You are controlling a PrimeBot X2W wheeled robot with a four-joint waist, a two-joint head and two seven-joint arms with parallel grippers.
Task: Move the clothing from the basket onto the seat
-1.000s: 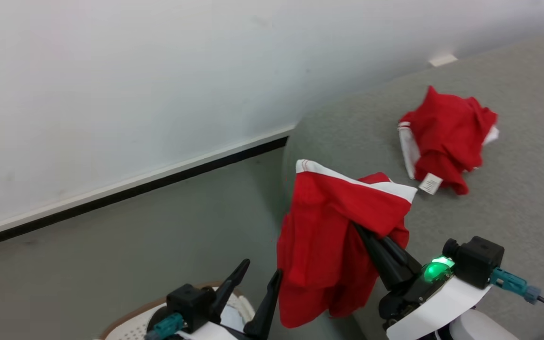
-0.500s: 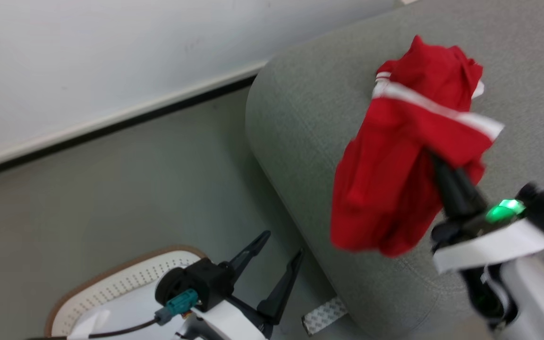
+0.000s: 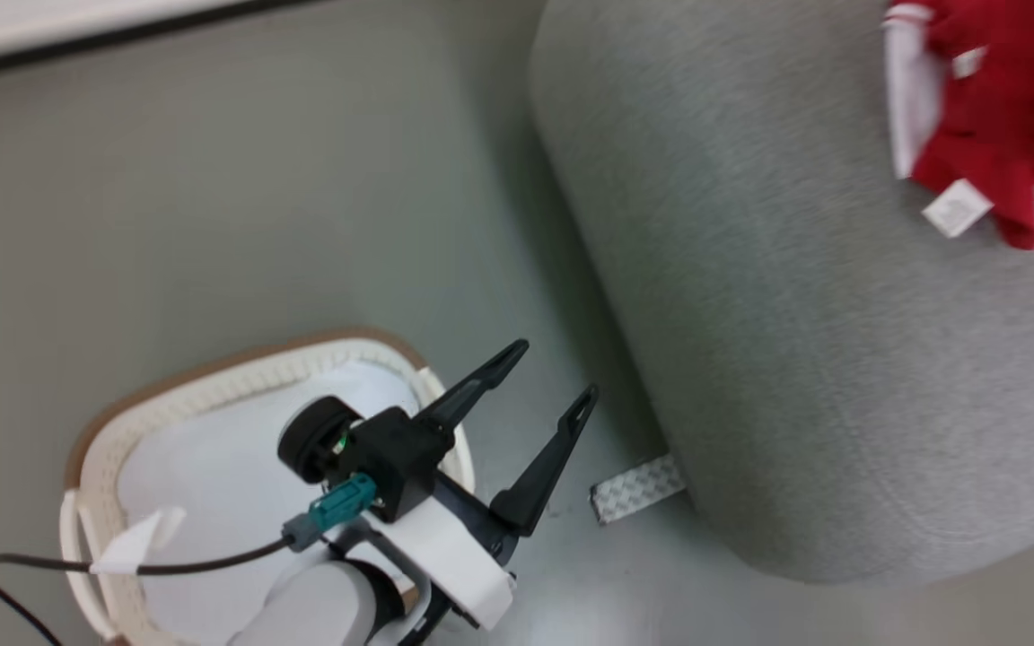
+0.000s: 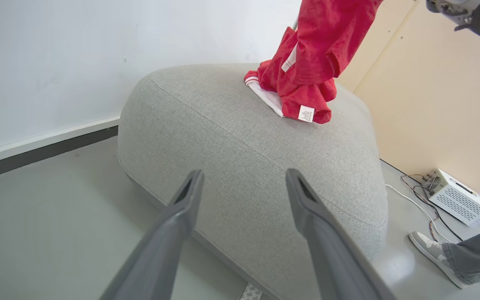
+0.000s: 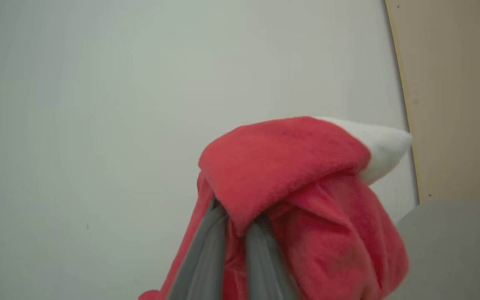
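Head view: left pincer [image 3: 556, 368] spread wide by the basket [image 3: 212, 377], sofa [image 3: 795, 359] just beside, red clothes [image 3: 993, 108] lying on it, tape strip [image 3: 638, 489] at its base. Left wrist: white box [image 4: 458, 202] and someone's shoe [image 4: 427, 246] past the sofa. Right wrist: right pincer [image 5: 236, 216] pinching a red garment [image 5: 290, 162].

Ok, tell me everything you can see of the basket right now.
The basket is cream-white plastic with a brown rim; its walls look perforated, though blurred. It stands upright on the grey floor, to the left of the seat and apart from it. What shows of its inside is plain white. The left gripper, open, and its forearm hang over the basket's right side and hide part of it; whether they touch cannot be told.
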